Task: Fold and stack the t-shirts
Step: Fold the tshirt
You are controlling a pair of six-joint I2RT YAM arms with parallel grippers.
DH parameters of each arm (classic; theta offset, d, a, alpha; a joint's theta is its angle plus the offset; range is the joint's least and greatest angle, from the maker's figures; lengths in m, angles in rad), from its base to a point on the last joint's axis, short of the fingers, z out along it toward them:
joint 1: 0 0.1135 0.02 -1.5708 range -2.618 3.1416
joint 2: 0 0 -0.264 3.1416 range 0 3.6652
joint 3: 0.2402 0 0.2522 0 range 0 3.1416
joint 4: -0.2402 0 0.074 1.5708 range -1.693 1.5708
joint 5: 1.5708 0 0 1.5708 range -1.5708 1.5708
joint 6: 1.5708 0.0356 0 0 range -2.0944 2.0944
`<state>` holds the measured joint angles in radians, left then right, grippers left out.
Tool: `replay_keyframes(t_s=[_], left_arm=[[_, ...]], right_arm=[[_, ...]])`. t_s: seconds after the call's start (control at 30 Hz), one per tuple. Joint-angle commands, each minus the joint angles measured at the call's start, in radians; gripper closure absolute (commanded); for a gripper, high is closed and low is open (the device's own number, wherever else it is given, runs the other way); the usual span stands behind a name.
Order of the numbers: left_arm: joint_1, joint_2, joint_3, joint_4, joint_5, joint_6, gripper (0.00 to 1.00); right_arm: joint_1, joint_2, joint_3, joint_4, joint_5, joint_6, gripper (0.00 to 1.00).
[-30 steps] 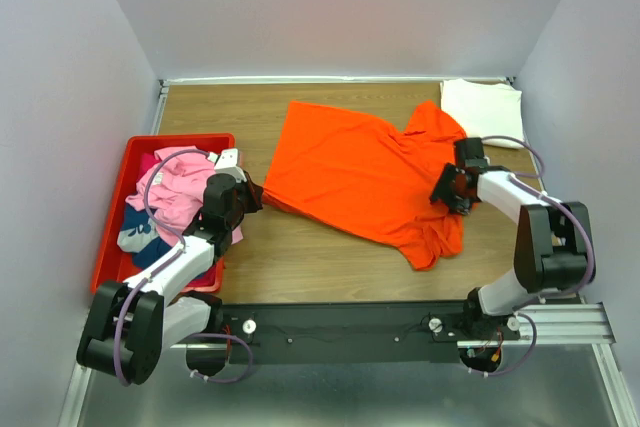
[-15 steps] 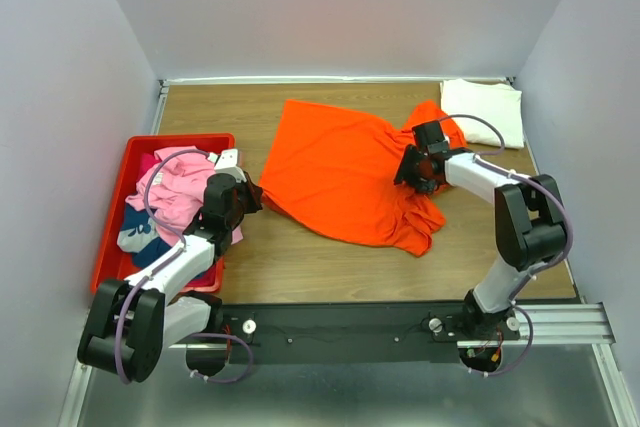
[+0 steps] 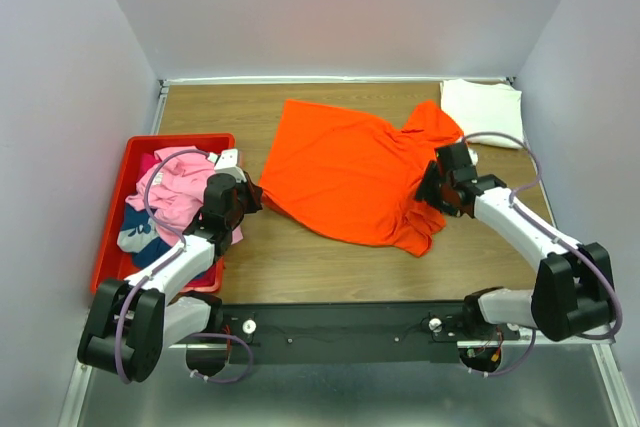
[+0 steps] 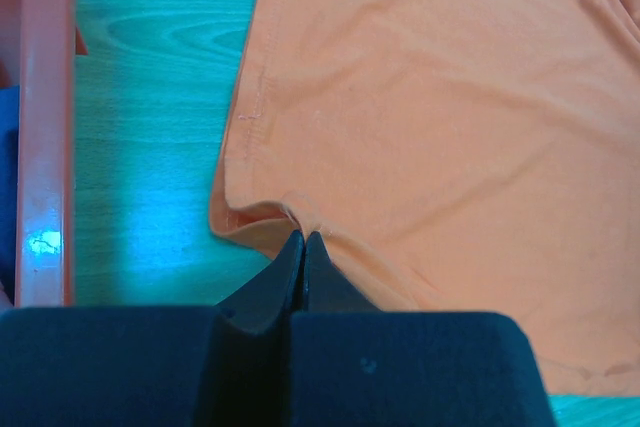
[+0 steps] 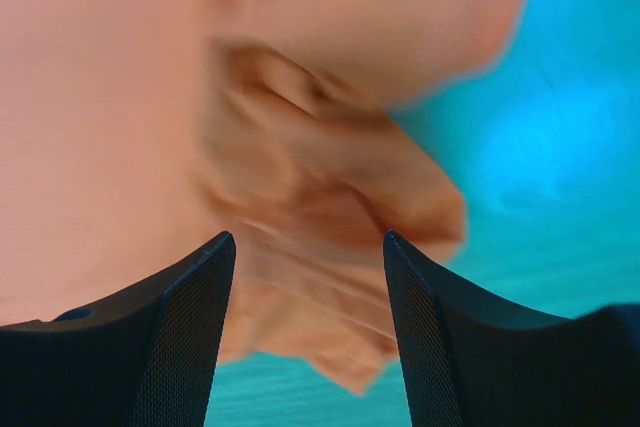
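Orange t-shirt (image 3: 345, 172), one; cream t-shirt (image 3: 483, 112), one.

Orange t-shirt (image 3: 345, 172) lies spread mid-table, right side bunched. Left gripper (image 3: 252, 195) touches its near-left corner. Right gripper (image 3: 432, 190) sits over the bunched right side. Cream-white t-shirt (image 3: 483, 110) is folded in the far right corner of the table (image 3: 300, 267). Red bin (image 3: 112, 237) at the left edge holds a pink t-shirt (image 3: 175, 187) and dark blue cloth (image 3: 148, 250).

Even bright light, soft shadows; right wrist view blurred (teal cast).
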<state>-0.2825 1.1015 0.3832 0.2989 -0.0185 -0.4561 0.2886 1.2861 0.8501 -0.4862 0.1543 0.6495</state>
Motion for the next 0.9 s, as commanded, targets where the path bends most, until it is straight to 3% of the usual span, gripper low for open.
replay_keyframes(t_s=[0.0, 0.57, 0.7, 0.77, 0.8, 0.87], left_arm=[[0.006, -0.011, -0.001, 0.020, -0.021, 0.011, 1.00], [0.006, -0.015, -0.004, 0.022, -0.021, 0.010, 1.00], [0.006, -0.019, -0.006, 0.022, -0.023, 0.010, 1.00], [0.006, -0.019, -0.007, 0.022, -0.021, 0.008, 1.00], [0.006, -0.017, -0.006, 0.023, -0.023, 0.010, 1.00], [0.006, -0.017, -0.006, 0.023, -0.023, 0.010, 1.00]], right_arm=[[0.003, 0.030, -0.094, -0.088, 0.062, 0.033, 0.32], [0.003, 0.105, -0.135, -0.055, 0.166, 0.019, 0.34], [0.001, 0.124, -0.123, -0.037, 0.148, -0.013, 0.49], [0.003, 0.121, -0.118, -0.037, 0.125, -0.024, 0.68], [0.003, 0.104, -0.121, -0.037, 0.098, -0.024, 0.86], [0.004, 0.059, -0.125, -0.061, 0.068, -0.021, 0.99]])
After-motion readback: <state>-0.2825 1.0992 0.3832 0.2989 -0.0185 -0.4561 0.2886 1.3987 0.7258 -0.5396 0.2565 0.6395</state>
